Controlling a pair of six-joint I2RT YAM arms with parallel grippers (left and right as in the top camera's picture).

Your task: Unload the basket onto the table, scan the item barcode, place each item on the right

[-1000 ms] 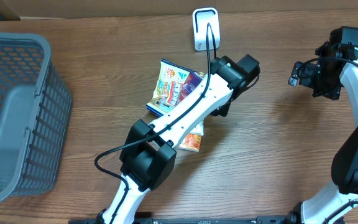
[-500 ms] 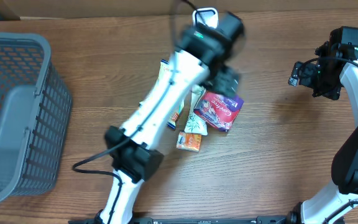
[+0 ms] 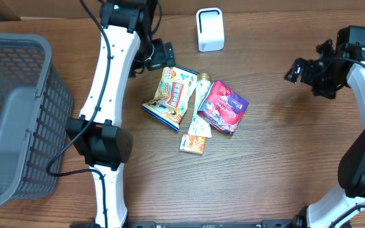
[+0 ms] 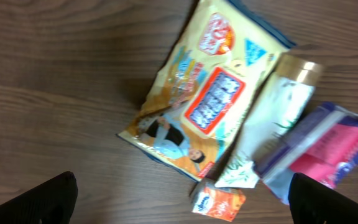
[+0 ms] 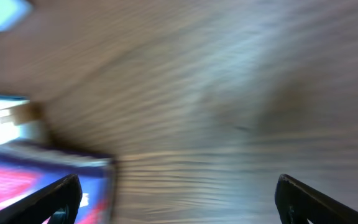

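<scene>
Several packets lie in a heap mid-table: a yellow snack bag [image 3: 173, 95], a white-green pouch [image 3: 200, 104], a red-purple packet [image 3: 224, 106] and a small orange packet [image 3: 192, 144]. The white barcode scanner [image 3: 209, 28] stands at the back edge. My left gripper [image 3: 162, 55] hovers open behind the yellow bag, holding nothing. The left wrist view looks down on the yellow bag [image 4: 210, 106], the pouch [image 4: 272, 124], the red-purple packet [image 4: 328, 149] and the orange packet [image 4: 219, 202], which lie below my left gripper [image 4: 182, 205]. Far right, my right gripper [image 3: 294, 71] is open and empty [image 5: 179, 202]. Its view is blurred.
A large grey basket [image 3: 43, 47] fills the left side of the table. The left arm's white links [image 3: 109, 82] stretch from the front edge to the back left. Bare wood lies between the heap and the right arm.
My left gripper has opened and let go of the red-purple packet, which now lies right of the pouch. The left arm swung to the back left. The right gripper shifted slightly left.
</scene>
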